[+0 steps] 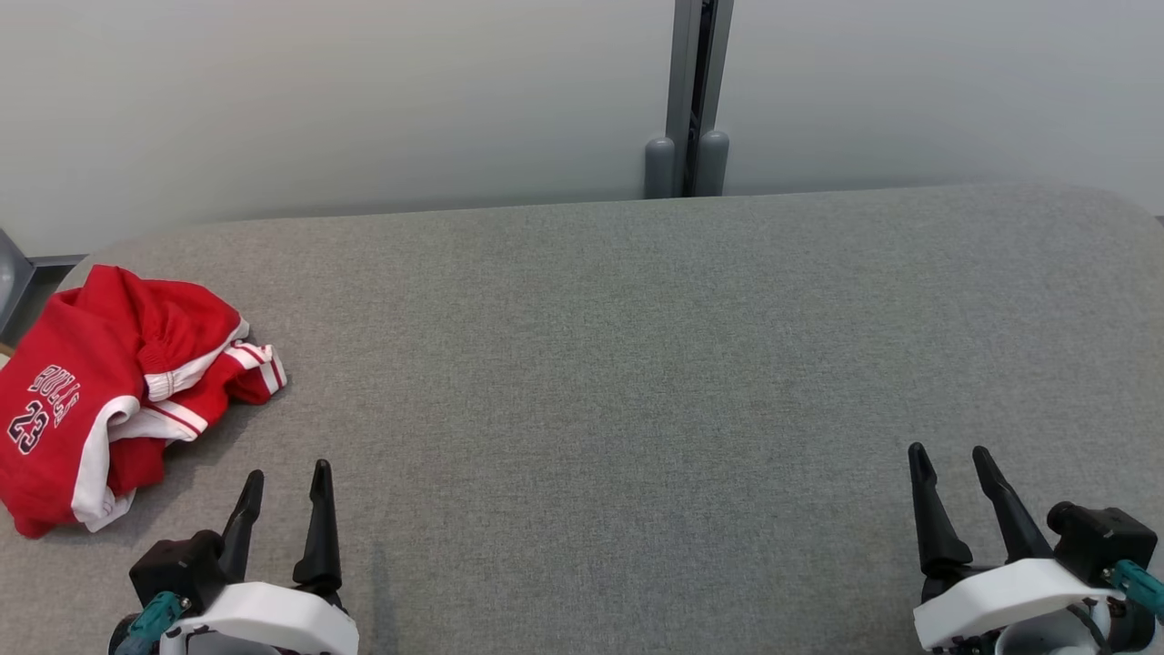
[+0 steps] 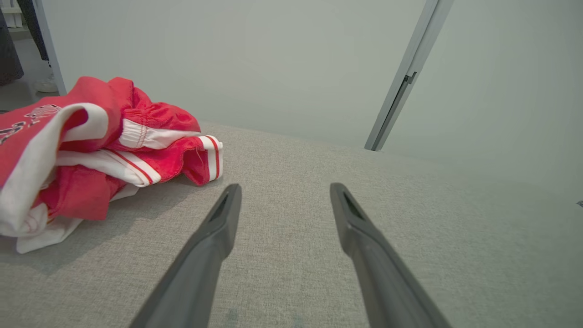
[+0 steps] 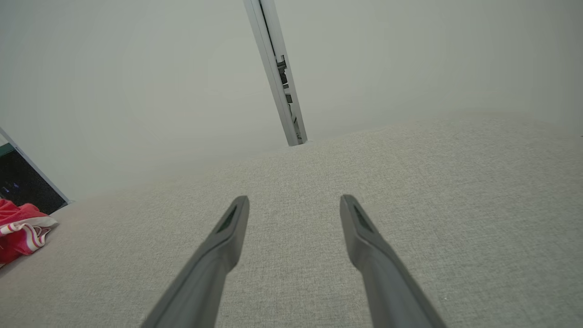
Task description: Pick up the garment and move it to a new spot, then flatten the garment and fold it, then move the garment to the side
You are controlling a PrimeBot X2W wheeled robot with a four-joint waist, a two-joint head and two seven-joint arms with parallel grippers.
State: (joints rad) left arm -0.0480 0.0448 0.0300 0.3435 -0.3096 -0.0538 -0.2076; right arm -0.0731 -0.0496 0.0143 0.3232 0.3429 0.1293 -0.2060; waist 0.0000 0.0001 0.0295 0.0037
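Observation:
A crumpled red garment (image 1: pixel 109 382) with white trim and the number 23 lies bunched at the far left of the grey padded table (image 1: pixel 637 364). My left gripper (image 1: pixel 286 473) hovers open just right of and below the heap, nothing between its fingers. In the left wrist view the garment (image 2: pixel 91 150) sits left of my open left gripper (image 2: pixel 284 189), apart from it. My right gripper (image 1: pixel 950 455) stands open at the lower right, far from the cloth. The right wrist view shows the garment (image 3: pixel 20 225) at its left edge and the open right gripper (image 3: pixel 295 200) over bare fabric.
A pale wall runs behind the table, with a grey vertical post (image 1: pixel 691 100) at its back edge. The table's rounded left corner (image 1: pixel 82 268) lies just behind the garment. A dark object (image 1: pixel 11 273) stands beyond the left edge.

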